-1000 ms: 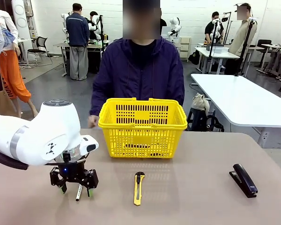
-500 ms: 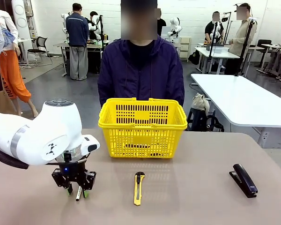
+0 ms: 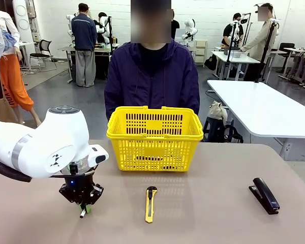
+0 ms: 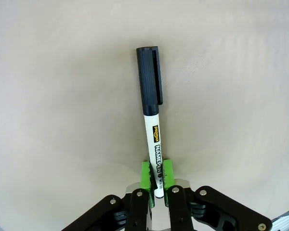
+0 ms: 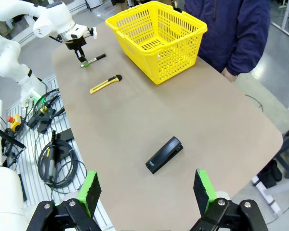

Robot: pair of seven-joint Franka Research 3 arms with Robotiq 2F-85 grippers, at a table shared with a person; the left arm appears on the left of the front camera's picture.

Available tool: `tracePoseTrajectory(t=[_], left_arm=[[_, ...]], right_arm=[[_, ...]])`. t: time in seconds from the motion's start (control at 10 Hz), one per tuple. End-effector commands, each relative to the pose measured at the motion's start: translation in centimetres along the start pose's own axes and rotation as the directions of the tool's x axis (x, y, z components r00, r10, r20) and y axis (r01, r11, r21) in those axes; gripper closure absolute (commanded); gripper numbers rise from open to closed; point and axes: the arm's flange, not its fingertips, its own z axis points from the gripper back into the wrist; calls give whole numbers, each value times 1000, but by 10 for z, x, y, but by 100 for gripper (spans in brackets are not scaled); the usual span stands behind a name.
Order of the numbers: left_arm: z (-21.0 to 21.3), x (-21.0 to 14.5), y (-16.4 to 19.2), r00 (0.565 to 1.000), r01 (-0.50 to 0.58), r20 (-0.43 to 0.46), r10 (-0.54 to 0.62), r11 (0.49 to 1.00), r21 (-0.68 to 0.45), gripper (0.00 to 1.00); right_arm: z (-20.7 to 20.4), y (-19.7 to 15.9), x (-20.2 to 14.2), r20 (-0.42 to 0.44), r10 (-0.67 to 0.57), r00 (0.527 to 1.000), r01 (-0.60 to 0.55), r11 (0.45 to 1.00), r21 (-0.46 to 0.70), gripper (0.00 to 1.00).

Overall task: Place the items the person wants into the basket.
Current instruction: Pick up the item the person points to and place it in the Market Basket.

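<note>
Marker (image 4: 152, 130), white with a black cap, lies near left on the table (image 3: 203, 213), pinched by the left gripper (image 4: 157, 185) at its tail end only. It could pivot or slip when carried to the yellow basket (image 3: 155, 138). The right gripper (image 5: 147, 190) is held wide.

From front cam I can't see most of the marker (image 3: 83, 212), left gripper (image 3: 84, 207) covers it, just the tip pokes out. Basket (image 3: 153, 133) contents: none. Right wrist cam: right gripper (image 5: 147, 188) cut off at bottom edge, person's (image 5: 231, 29) head out of frame.
</note>
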Motion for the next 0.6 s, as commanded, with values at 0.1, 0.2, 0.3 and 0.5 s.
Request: tracePoseTrajectory(t=[0.1,0.2,0.3,0.5], left_arm=[[1,-8,4,1000,-25,8,24,999,24,100],[9,-7,11,999,-35,11,35,999,19,100],[29,-10,19,999,-35,-11,35,999,6,100],[109,-34,36,1000,19,-23,-18,999,43,100]], right_arm=[[-1,-1,-1,32,12,999,-12,1000,6,0],[-1,-1,-1,32,12,999,-12,1000,6,0],[-1,-1,-1,32,12,999,-12,1000,6,0],[-1,-1,-1,32,12,999,-12,1000,6,0]])
